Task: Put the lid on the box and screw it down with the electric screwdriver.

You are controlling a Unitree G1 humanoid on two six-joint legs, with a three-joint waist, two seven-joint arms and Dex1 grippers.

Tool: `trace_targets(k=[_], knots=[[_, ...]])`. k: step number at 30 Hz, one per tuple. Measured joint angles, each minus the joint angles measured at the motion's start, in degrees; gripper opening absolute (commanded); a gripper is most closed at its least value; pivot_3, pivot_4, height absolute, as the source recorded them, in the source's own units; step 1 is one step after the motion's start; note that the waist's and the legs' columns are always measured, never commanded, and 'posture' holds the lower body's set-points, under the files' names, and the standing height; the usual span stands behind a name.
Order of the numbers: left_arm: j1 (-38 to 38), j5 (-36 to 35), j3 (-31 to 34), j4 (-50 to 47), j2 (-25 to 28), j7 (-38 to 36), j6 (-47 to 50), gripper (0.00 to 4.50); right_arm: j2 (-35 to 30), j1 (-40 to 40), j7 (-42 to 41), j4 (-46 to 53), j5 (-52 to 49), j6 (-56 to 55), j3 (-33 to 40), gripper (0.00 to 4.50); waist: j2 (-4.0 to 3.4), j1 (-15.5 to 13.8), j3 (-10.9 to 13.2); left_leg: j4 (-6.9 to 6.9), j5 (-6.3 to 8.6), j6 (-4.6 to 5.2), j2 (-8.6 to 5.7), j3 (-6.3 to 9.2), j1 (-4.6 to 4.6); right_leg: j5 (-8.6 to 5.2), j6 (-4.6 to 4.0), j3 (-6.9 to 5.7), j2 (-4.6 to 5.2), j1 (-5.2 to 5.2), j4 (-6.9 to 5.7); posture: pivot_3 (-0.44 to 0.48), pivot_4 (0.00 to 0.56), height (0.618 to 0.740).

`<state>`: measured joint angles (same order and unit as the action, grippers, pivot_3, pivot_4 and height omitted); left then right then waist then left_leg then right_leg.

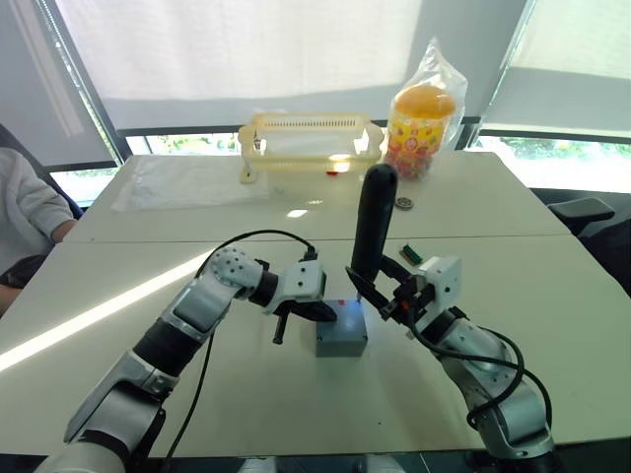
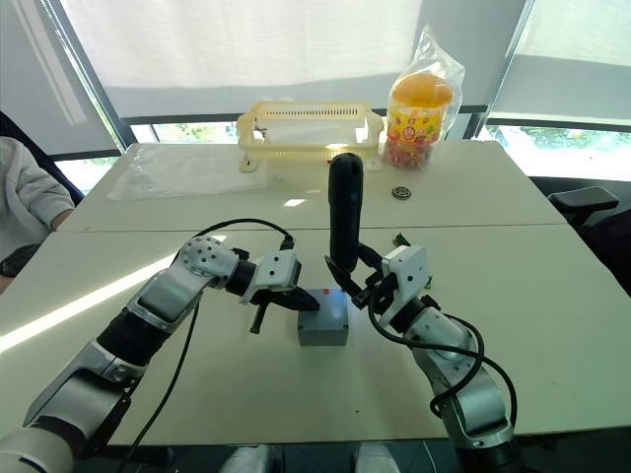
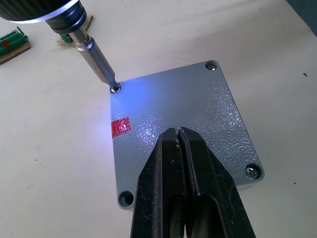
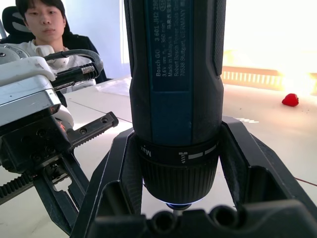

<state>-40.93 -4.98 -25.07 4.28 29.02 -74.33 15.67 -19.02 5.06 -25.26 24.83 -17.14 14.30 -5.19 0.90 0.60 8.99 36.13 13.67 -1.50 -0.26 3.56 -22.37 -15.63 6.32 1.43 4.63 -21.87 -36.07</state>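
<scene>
R end effector point(image 1: 380, 294) pinches screwdriver point(image 1: 372, 222) upright, bit in lid point(image 3: 183, 129) corner hole. L end effector point(image 3: 179, 136) pressed together, tips on lid. Box point(image 1: 341, 339) mid-surface point(image 1: 552, 296), mostly hidden under lid.

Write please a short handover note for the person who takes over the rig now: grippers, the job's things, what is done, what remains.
Left gripper: shut, pressing down on the lid.
Right gripper: shut on the electric screwdriver, held upright, bit in one corner hole of the lid, beside the red mark.
The lid sits on the box on the table.
Done: lid placed; two corners show screws.
Left: finish this corner, then the corner hole that looks empty.
</scene>
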Motion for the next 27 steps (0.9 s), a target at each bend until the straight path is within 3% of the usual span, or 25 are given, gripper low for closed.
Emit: trace_targets(k=[19, 27], knots=[[0.01, -0.01, 0.01, 0.04, -0.20, -0.03, -0.09, 0.00, 0.02, 0.73, 0.67, 0.07, -0.03, 0.75, 0.27, 1.76, -0.02, -0.05, 0.02, -0.06, 0.01, -0.01, 0.01, 0.15, -0.02, -0.01, -0.01, 0.01, 0.09, -0.03, 0.09, 0.000, 0.150, 0.740], [-0.15, -0.03, 0.06, 0.12, -0.44, -0.34, -0.92, 0.00, -0.31, 3.53, 3.46, 5.80, -5.31, 12.55, 3.65, 1.76, -0.21, -0.17, 0.22, -0.04, 0.00, -0.01, -0.03, 0.12, -0.41, 0.04, -0.07, 0.02, 0.15, -0.44, 0.08, 0.000, 0.150, 0.740]])
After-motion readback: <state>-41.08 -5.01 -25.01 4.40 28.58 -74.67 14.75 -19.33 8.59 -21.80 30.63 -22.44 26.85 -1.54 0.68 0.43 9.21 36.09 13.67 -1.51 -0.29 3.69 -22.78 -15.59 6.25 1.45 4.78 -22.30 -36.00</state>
